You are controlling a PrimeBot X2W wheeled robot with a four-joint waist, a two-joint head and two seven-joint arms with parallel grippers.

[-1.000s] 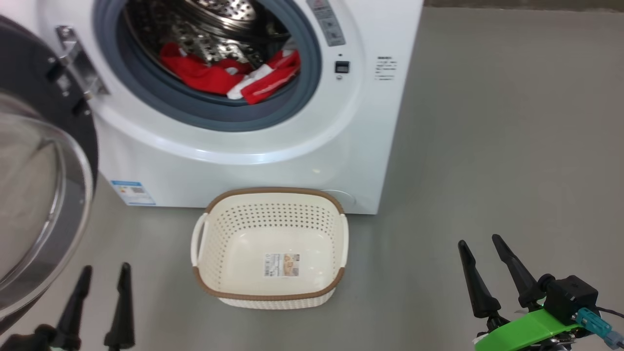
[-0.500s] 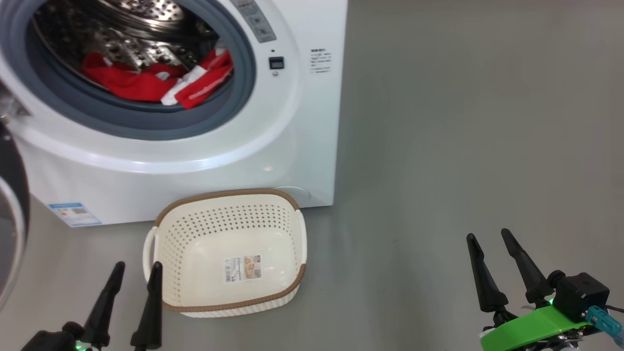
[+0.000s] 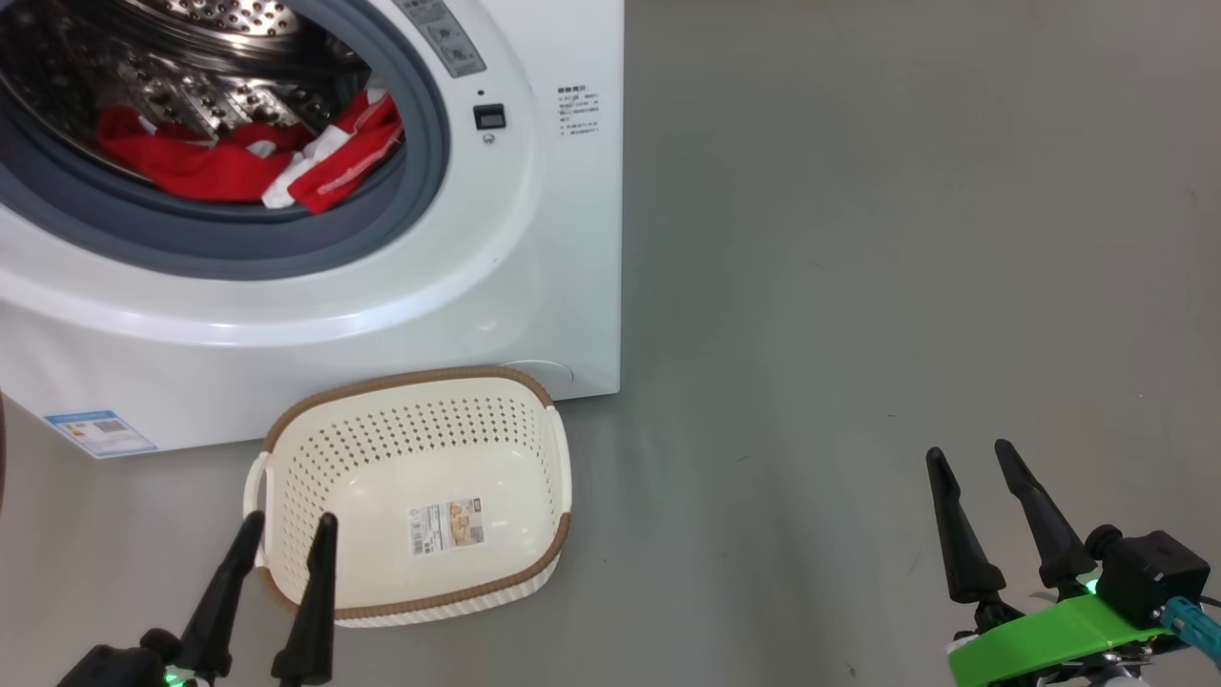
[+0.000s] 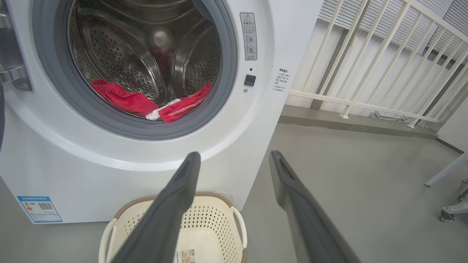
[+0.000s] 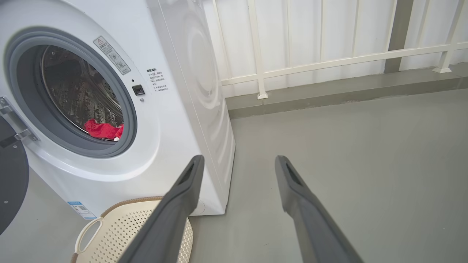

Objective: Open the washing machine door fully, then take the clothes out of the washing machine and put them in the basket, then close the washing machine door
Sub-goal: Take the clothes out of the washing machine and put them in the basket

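The white washing machine (image 3: pixel 496 248) stands at the upper left with its drum uncovered. The red and white clothes (image 3: pixel 238 162) lie at the bottom of the steel drum, also seen as clothes (image 4: pixel 128 100) and clothes (image 5: pixel 102 129). The washing machine door (image 5: pixel 11 179) is swung wide to the left, black and round. The cream basket (image 3: pixel 401 380) sits empty on the floor against the machine's front. My left gripper (image 3: pixel 291 523) is open, its tips over the basket's near left corner. My right gripper (image 3: pixel 969 453) is open over bare floor, far right of the basket.
Grey floor (image 3: pixel 858 286) stretches to the right of the machine. A white railing (image 5: pixel 329 62) runs behind it along a raised kerb. A wheeled leg (image 4: pixel 453 210) stands at the far right. A blue label (image 3: pixel 100 431) sits low on the machine's front.
The head camera has turned right, so machine and basket sit further left in the picture and the door has left it. Both grippers stay open and empty.
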